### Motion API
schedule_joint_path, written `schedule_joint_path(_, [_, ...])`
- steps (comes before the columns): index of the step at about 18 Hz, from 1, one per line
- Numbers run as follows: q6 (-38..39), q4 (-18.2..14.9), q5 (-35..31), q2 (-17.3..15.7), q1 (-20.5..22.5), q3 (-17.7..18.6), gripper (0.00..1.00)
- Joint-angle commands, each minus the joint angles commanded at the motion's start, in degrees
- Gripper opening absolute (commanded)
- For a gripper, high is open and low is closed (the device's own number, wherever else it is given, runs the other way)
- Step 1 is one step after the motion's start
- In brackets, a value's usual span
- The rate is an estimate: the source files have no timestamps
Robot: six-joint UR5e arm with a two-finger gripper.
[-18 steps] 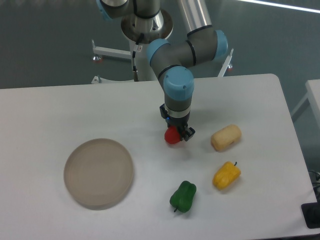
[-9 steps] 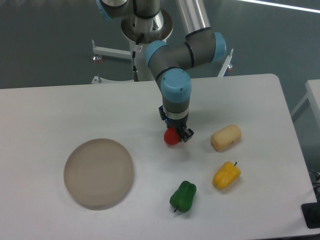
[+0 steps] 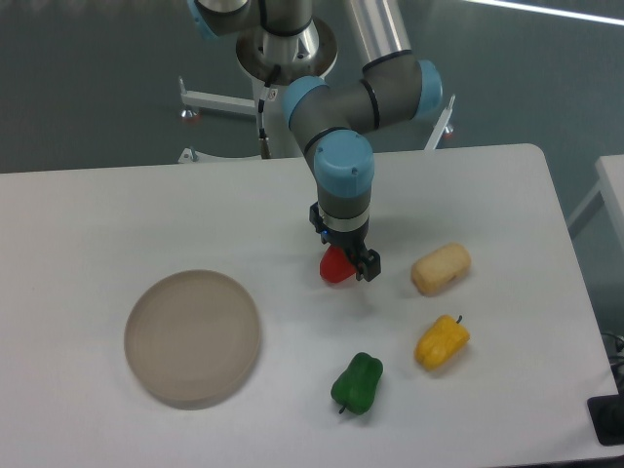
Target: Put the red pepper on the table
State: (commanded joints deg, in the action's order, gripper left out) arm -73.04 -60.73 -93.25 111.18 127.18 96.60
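Observation:
The red pepper [image 3: 334,269] is small and glossy, near the middle of the white table [image 3: 117,214]. My gripper [image 3: 347,266] points straight down and is open over the red pepper, which lies on the tabletop. The pepper's right side is hidden by the fingers.
A round beige plate [image 3: 192,337] lies at the front left. A green pepper [image 3: 357,382] and a yellow pepper [image 3: 442,341] lie in front of the gripper. A pale bread-like piece [image 3: 441,268] lies to its right.
The arm has shifted slightly and the gripper has opened wider over the red pepper. The other objects have not moved.

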Motion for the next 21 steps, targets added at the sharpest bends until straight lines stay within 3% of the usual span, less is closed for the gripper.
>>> schedule_joint_path(6, [-0.2, -6.2, 0.1, -2.3, 1.1, -4.9, 1.00])
schedule_joint_path(13, [-0.2, -5.6, 0.2, -1.8, 1.6, -9.7, 1.00])
schedule_joint_path(21, [-0.1, -5.6, 0.1, 3.0, 1.5, -18.9, 1.00])
